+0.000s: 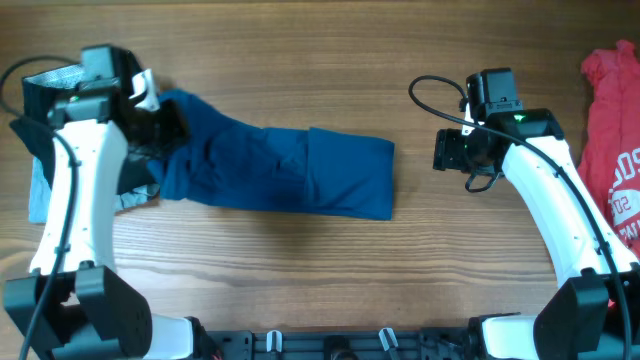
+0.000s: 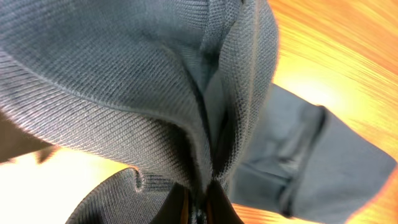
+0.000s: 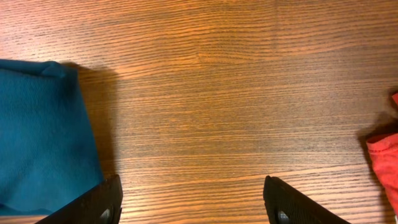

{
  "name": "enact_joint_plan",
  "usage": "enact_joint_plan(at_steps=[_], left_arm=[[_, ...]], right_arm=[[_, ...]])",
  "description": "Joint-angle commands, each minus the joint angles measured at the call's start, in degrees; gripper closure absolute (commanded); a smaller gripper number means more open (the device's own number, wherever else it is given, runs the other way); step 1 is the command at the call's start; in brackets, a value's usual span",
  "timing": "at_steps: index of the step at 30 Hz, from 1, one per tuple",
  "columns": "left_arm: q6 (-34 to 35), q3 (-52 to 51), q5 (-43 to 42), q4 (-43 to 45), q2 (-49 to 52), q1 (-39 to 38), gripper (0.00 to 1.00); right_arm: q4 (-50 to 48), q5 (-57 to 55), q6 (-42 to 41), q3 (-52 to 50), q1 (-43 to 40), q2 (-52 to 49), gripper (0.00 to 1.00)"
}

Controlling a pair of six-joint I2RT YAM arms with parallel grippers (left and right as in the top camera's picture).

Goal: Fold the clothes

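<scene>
Overhead view: the large deep-blue knit shirt [image 1: 290, 172] lies as a long folded band across the middle of the brown wood-grain table [image 1: 300, 270]. It runs from the upper left to a squared-off right end. My left gripper [image 1: 163, 126] sits on its upper-left end, and that end is bunched up.

Left wrist view: my left fingers [image 2: 221, 213] are closed tight, jaws nearly meeting, with a ridge of the blue knit pinched between them. The fabric rises from the pinch in two thick folds and fills most of the view. The rest of the shirt trails down to the table at right.

A pale grey-blue cloth [image 1: 38, 195] lies under my left arm at the table's left edge, partly covered by a black cloth. I can't tell what garment it is.

My right gripper [image 1: 441, 150] hangs just right of the shirt's right end, apart from it. Right wrist view: my right fingers [image 3: 93, 202] stand wide apart with nothing between them, only bare wood below. The shirt's right edge shows at the left of that view, near the fingertip on that side. They don't touch.

A crumpled red T-shirt with white print [image 1: 615, 150] lies at the far right edge of the table, well apart from the blue shirt. Its edge shows at the right of the right wrist view.
</scene>
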State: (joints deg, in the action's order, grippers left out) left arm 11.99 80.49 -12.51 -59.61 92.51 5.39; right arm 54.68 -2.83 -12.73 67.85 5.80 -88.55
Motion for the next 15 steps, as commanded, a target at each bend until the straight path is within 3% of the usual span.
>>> enact_joint_plan(at_steps=[1, 5, 15], left_arm=[[4.9, 1.1, -2.2, 0.2, -1.1, -8.0, 0.96], [12.5, 1.1, -2.2, 3.6, -1.0, -16.6, 0.96], [21.1, 1.1, 6.0, 10.4, 2.8, -34.0, 0.96]], right_arm=[[0.5, 0.3, 0.7, -0.5, -0.2, -0.5, 0.27], [0.6, 0.3, 0.7, -0.5, -0.2, -0.5, 0.27], [1.7, 0.3, 0.8, -0.5, -0.2, -0.5, 0.27]])
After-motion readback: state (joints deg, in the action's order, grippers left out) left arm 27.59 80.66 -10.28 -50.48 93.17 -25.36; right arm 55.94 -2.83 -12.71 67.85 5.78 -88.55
